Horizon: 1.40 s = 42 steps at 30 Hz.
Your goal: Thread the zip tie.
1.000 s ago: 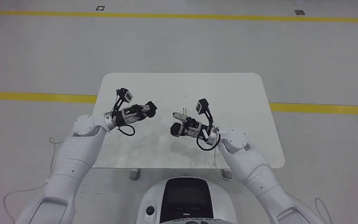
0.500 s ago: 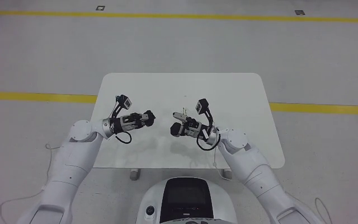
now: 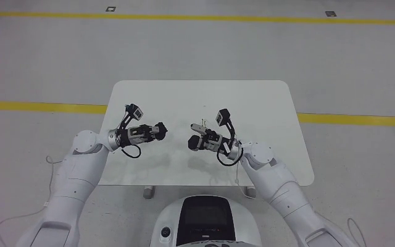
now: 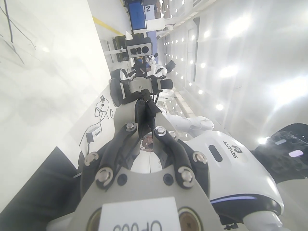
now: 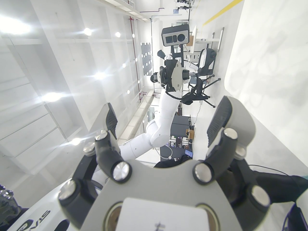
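White table (image 3: 265, 105), grey floor around. Left gripper (image 3: 162, 129) hangs at 9 o'clock of centre, fingers pressed together; cannot tell whether they pinch anything. Right gripper (image 3: 193, 136) faces it from 3 o'clock, fingers spread apart. Zip tie (image 4: 9, 22): thin dark strand flat on the tabletop, toward 12 o'clock.

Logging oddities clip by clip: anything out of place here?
Nothing spilled or damaged. Slightly odd for this task: the right gripper is open with nothing between its fingers; the left gripper is shut, and I cannot tell whether it holds anything.
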{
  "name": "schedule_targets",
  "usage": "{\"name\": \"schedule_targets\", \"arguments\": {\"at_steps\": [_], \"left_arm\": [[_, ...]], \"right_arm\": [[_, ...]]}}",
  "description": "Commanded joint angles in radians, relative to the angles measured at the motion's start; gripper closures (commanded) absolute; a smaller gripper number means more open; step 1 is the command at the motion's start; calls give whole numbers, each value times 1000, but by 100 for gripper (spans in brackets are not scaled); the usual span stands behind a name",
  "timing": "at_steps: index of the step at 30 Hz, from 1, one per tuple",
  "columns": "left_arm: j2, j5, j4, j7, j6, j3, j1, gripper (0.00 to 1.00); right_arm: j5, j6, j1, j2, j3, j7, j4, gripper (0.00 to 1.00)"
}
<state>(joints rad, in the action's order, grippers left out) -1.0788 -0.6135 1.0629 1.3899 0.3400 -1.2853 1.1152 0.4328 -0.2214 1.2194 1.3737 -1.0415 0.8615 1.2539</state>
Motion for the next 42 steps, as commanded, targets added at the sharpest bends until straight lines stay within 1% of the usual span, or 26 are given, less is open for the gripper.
{"name": "schedule_targets", "arguments": {"at_steps": [1,14,15,20,23,26,28,30,39,40,42], "left_arm": [[0,0,0,0,0,0,0,100],[0,0,0,0,0,0,0,100],[0,0,0,0,0,0,0,100],[0,0,0,0,0,0,0,100],[0,0,0,0,0,0,0,100],[0,0,0,0,0,0,0,100],[0,0,0,0,0,0,0,100],[0,0,0,0,0,0,0,100],[0,0,0,0,0,0,0,100],[0,0,0,0,0,0,0,100],[0,0,0,0,0,0,0,100]], "right_arm": [[0,0,0,0,0,0,0,0],[-1,1,1,0,-1,-6,1,0],[-13,9,-1,-1,-3,-20,8,0],[-147,108,-49,-16,-19,-33,34,0],[-235,165,-91,-22,-12,-36,29,0],[-328,205,-132,-22,15,-53,1,0],[-352,213,-154,-18,36,-62,-30,0],[-398,212,-184,-14,58,-81,-68,0],[-404,214,-180,-13,63,-94,-63,0],[-418,228,-192,-12,72,-84,-69,0],[-465,261,-225,-7,93,-102,-80,0]]}}
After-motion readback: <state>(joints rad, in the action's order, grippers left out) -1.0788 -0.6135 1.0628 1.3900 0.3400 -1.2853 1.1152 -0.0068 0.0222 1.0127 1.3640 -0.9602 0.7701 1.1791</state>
